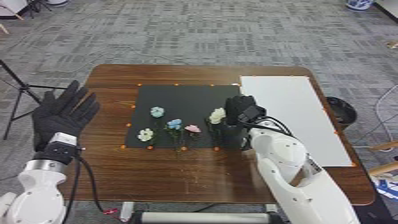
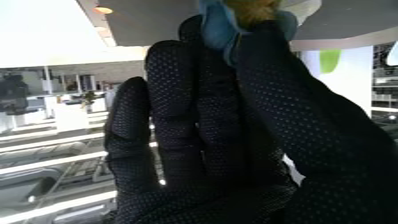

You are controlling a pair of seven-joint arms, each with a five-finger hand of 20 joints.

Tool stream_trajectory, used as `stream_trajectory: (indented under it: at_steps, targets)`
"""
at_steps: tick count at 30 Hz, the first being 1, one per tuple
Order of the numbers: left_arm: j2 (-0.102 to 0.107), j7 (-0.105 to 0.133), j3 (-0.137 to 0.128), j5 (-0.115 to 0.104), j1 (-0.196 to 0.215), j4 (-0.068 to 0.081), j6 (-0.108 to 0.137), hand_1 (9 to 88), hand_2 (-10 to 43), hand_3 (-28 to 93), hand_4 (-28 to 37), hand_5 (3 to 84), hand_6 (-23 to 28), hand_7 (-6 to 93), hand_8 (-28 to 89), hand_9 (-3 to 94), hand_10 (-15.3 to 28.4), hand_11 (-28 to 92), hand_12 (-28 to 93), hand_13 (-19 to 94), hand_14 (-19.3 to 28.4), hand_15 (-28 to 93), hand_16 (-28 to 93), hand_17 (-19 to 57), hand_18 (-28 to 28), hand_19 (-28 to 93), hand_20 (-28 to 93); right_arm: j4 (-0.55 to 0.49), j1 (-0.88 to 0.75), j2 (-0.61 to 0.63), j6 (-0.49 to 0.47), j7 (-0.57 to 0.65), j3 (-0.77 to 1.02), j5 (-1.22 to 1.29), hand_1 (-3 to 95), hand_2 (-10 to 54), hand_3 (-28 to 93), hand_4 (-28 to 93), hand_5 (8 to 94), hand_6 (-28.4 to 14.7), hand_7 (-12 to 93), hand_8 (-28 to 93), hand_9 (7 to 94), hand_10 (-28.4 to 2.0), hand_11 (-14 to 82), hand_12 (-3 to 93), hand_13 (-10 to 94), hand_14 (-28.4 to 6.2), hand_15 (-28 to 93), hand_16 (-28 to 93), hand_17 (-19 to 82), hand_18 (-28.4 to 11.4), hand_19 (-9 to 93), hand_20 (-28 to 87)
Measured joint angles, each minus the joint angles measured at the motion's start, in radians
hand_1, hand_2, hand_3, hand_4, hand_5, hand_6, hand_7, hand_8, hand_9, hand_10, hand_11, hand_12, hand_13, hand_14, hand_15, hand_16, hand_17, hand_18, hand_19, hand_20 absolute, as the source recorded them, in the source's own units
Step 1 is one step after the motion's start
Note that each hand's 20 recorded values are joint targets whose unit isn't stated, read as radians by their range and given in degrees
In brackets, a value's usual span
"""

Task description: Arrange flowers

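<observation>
On the black mat (image 1: 191, 93) in the head view lie a pale blue flower (image 1: 157, 112), a blue flower (image 1: 174, 123), a pink flower (image 1: 193, 128), a white flower (image 1: 145, 134) and a larger white one (image 1: 217, 115). My right hand (image 1: 242, 109) is over the mat's right edge, just right of that larger white flower. In the right wrist view my right hand (image 2: 200, 125) pinches another blue flower (image 2: 218, 27) between thumb and fingertips; its stem is hidden. My left hand (image 1: 62, 114) stays beyond the table's left edge, fingers straight and spread.
A large white board (image 1: 289, 110) lies right of the mat on the brown table (image 1: 178, 177). Orange dots mark the edges of mat and board. A dark round bin (image 1: 339, 111) stands past the table's right edge, a black tripod (image 1: 19, 90) at the left.
</observation>
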Motion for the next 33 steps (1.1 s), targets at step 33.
stream_trajectory:
  at_steps: [33]
  targets:
    - [-0.001, 0.009, -0.033, -0.011, 0.031, -0.007, 0.021, 23.8, 16.6, 69, -28.3, 38.2, 6.7, 9.6, -9, 29.8, 12.3, 16, 7, 22, 14.0, 18, -4, -8.5, 14.0, 35, 6, -0.181, -0.034, 0.0, -0.281, -0.215, 0.02, 0.24, 34.8, 5.1, 79, -26, 66.8, -1.1, 18, -9, 71.7, -13.1, 25.2, 23.0, 57, -13.2, 58, 31, 26, -21.5, 76, 43]
